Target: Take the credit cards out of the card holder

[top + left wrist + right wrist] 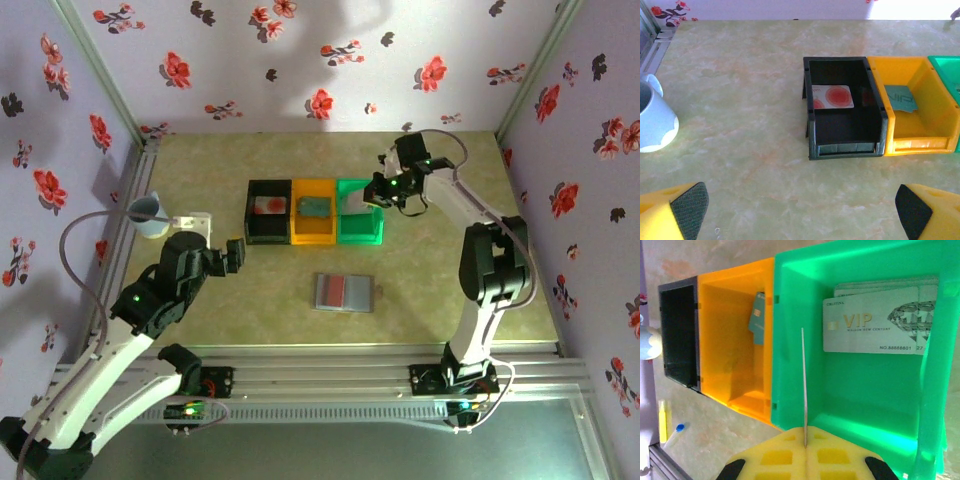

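Currently the right claw is clamped on a card. It is held edge-on over the green bin, upper right of the top view, presumably to be dropped onto the silver cards stacked there. The left claw is spread wide at lower left, faced toward the black bin, nothing gripped. The holder is laid open at centre, well apart from both. The table is marbled beige. The walls are papered lilac with red flowers.

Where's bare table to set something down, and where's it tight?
Free: between the mug and the black bin; also behind the bins, up to the back wall. Crowded: green bin, with the right hand holding a card over it.
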Available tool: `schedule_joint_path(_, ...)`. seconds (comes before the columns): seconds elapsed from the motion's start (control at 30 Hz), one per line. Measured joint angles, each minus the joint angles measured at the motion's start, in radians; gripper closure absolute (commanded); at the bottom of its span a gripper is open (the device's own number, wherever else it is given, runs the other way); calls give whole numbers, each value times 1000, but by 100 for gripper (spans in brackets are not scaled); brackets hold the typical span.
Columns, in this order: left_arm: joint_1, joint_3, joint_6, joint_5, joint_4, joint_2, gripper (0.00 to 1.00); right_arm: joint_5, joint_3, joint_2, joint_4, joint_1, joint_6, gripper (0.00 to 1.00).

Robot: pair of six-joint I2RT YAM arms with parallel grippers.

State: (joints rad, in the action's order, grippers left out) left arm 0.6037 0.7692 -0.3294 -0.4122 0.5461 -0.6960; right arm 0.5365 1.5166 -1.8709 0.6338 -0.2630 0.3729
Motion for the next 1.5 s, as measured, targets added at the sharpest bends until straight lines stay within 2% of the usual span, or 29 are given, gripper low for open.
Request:
schedule_joint_path(0.3, 0, 0, 4, 0, -8, -5, 0, 0, 108, -134, 48, 3, -18, 100)
schedule_joint_path(0.83, 0, -6, 23, -8, -15, -14, 0, 30, 277, -278, 104, 3, -43, 100)
schedule_joint_path(1.5, -1, -13, 27, -23, -20, -26, 0, 44, 362, -359, 169, 4, -59, 100)
